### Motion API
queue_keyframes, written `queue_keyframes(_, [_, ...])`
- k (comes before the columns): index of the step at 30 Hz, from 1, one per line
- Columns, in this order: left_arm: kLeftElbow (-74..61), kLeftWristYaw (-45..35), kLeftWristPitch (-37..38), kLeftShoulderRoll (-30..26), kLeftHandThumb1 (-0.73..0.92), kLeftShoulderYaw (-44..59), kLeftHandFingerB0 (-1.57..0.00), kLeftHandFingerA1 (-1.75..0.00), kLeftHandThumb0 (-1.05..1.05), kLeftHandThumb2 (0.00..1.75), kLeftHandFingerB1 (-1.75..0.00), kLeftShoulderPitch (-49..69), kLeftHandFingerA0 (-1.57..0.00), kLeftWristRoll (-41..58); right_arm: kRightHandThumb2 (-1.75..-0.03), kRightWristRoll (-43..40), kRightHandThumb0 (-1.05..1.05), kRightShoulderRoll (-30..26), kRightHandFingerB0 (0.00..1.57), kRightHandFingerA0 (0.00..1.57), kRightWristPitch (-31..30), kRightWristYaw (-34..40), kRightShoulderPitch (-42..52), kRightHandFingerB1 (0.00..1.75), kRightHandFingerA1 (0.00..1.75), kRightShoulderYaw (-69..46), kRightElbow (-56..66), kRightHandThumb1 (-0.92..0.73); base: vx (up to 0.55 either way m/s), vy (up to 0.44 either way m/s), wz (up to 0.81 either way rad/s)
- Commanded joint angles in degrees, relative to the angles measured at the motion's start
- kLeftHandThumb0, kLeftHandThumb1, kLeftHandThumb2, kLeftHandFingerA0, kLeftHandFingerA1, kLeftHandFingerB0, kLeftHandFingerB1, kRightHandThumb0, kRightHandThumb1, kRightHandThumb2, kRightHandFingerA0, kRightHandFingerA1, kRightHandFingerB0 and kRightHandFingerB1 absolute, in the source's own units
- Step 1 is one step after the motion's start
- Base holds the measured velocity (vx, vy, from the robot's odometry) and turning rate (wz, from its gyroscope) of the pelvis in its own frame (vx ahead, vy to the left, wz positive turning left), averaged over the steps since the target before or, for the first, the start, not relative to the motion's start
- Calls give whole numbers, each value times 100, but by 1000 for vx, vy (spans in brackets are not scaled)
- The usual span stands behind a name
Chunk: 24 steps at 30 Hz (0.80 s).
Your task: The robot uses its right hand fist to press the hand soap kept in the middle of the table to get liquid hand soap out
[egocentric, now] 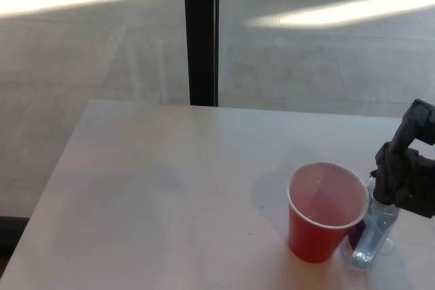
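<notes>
Now, line by line:

Table: a pale table (156, 188) fills the lower part of the head view, with its far edge running across the middle of the frame.

Red cup: a red cup (325, 212) stands upright on the table toward the right, its mouth open upward and its white rim visible all round.

Soap bottle: the clear soap bottle (372, 234) stands just beside the cup, on the cup's right, near the table's front right part. Its lower body shows as transparent plastic; its top is covered by the hand.

Right hand: the black right hand (406, 180) comes in from the right edge and sits over the top of the bottle, with its fingers curled in like a fist. It grips nothing; the underside of the fist meets the bottle's upper end, though the exact contact is hidden.

Left hand: does not show anywhere in the view.

Background: a dark vertical post (201, 32) rises behind the table's far edge, and bright strips of light lie across the grey floor (88, 45) beyond.
</notes>
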<state>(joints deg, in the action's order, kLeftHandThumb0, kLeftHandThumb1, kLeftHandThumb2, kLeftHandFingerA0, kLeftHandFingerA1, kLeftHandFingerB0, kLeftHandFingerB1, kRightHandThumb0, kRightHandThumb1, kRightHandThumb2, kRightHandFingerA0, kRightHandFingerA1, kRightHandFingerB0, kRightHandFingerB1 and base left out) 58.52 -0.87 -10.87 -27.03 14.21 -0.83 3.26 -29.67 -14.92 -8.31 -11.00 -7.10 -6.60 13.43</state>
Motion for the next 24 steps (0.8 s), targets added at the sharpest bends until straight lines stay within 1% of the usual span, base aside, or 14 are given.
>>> queue_keyframes(1, [-159,-75,-168,-187,51,4,-52,-81,-32,109,-75,162,-65,-34,-123,-1444,-18,-295,66,97,-2108,849,-718,166,175,-728,310,-60,0,0,0])
queue_keyframes(4, [-126,-43,-175,-203,50,-48,-54,-83,-31,108,-75,146,-69,-94,-116,-1863,-20,-578,61,94,-2293,993,-1116,163,175,-1073,559,-64,0,0,0])
queue_keyframes(8, [-23,-57,-96,-198,51,-7,-53,-82,-31,109,-75,151,-66,-56,-117,-2207,-24,-769,69,95,-2450,1114,-1437,152,175,-1385,641,-62,0,0,0])
queue_keyframes(13, [-6,-66,-82,-191,50,10,-55,-82,-33,108,-76,182,-66,-35,-104,-3229,-23,-1305,59,92,-2674,1589,-2015,162,175,-2218,538,-70,0,0,0])
queue_keyframes(15, [44,-54,-40,-184,50,-4,-56,-83,-33,108,-76,181,-68,-51,-103,-3410,-26,-1609,63,90,-2754,1669,-2090,156,175,-2573,414,-66,0,0,0])
queue_keyframes(16, [42,-14,-54,-176,50,-20,-57,-84,-33,108,-77,178,-69,-73,-108,-3587,-25,-1757,63,94,-2722,1732,-2087,170,175,-2842,341,-58,0,0,0])
queue_keyframes(17, [38,2,-61,-172,50,-26,-57,-84,-33,108,-77,178,-69,-81,-108,-3664,-25,-1816,63,94,-2722,1761,-2089,170,175,-2958,314,-58,0,0,0])
queue_keyframes(18, [50,-16,-42,-181,51,-29,-56,-83,-33,108,-76,185,-68,-83,-123,-3688,-26,-1894,86,104,-2737,1769,-2016,159,175,-3119,283,-42,0,0,0])
queue_keyframes(19, [54,-30,-46,-191,51,-26,-56,-82,-32,108,-76,195,-67,-80,-125,-3680,-27,-2004,87,105,-2700,1806,-1838,158,175,-3426,251,-40,0,0,0])
queue_keyframes(20, [69,-3,-84,-180,51,-3,-57,-83,-32,108,-77,179,-68,-58,-103,-3585,-35,-2021,89,109,-2669,1906,-1674,147,173,-3636,267,-52,0,0,0])
queue_keyframes(21, [98,12,-90,-177,52,0,-56,-82,-31,108,-76,162,-67,-58,-109,-3425,-45,-2071,105,137,-2722,2046,-1494,123,144,-3845,260,-43,0,0,0])
queue_keyframes(22, [64,11,-120,-184,52,-27,-56,-82,-31,108,-76,171,-67,-83,-109,-3308,-45,-2103,105,137,-2779,2148,-1391,123,144,-3964,258,-43,0,0,0])
queue_keyframes(23, [99,29,-102,-182,51,-33,-57,-83,-32,107,-77,159,-70,-93,-130,-3371,-33,-2137,98,110,-2861,2137,-1222,131,169,-4172,123,-22,0,0,0])
queue_keyframes(24, [175,57,-23,-186,50,-54,-59,-84,-32,107,-77,156,-71,-126,-118,-3308,-33,-2176,105,138,-2936,1963,-772,120,145,-4593,-175,-28,0,0,0])
